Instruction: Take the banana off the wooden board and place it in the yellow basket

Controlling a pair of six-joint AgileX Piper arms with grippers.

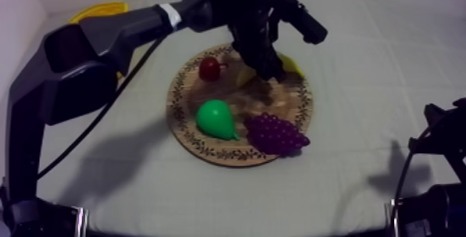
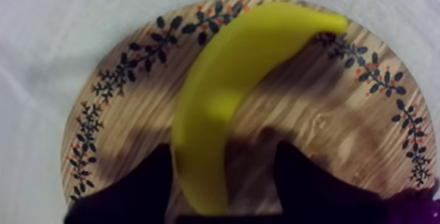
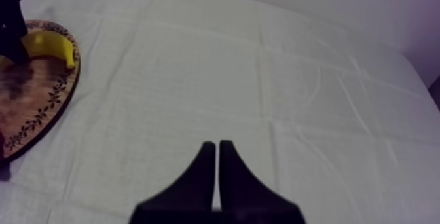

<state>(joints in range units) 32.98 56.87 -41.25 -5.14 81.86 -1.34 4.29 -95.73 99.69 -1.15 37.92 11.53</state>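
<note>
Surface (image 1: 388,80) under grey-white cloth, creased, takes up the whole top view. Left arm (image 1: 104,39) comes in from the lower left and reaches over the middle of the surface. Right arm (image 1: 437,143) sits low at the right edge, well apart from everything.

Round wooden board (image 1: 208,146) with a leaf-pattern rim lies mid-surface and carries all four fruit. Yellow basket (image 1: 100,9) at the far left corner, partly behind the left arm, well apart from the board.

Grapes (image 1: 276,134), purple, on the near right part of the board, just beside the pear (image 1: 216,120), green, near left. Banana (image 1: 244,77) lies flat on the far part of the board, its middle hidden under the arm in the top view, one tip poking out toward the far right rim. Small red fruit (image 1: 209,68) on the far left of the board, near the banana's other end.

Left pincer (image 1: 267,73) is down over the banana. In the left wrist view the banana (image 2: 222,95) lies curved across the board (image 2: 131,76), and the left pincer (image 2: 222,148) is released, straddling it: black fingers (image 2: 131,187) one each side, one against the peel, the other with a gap.

Right pincer (image 3: 217,145) is clenched on nothing, a narrow wedge over bare cloth. Its view catches the board (image 3: 39,102) edge, the banana (image 3: 46,43) and the left pincer (image 3: 12,37) at it.
</note>
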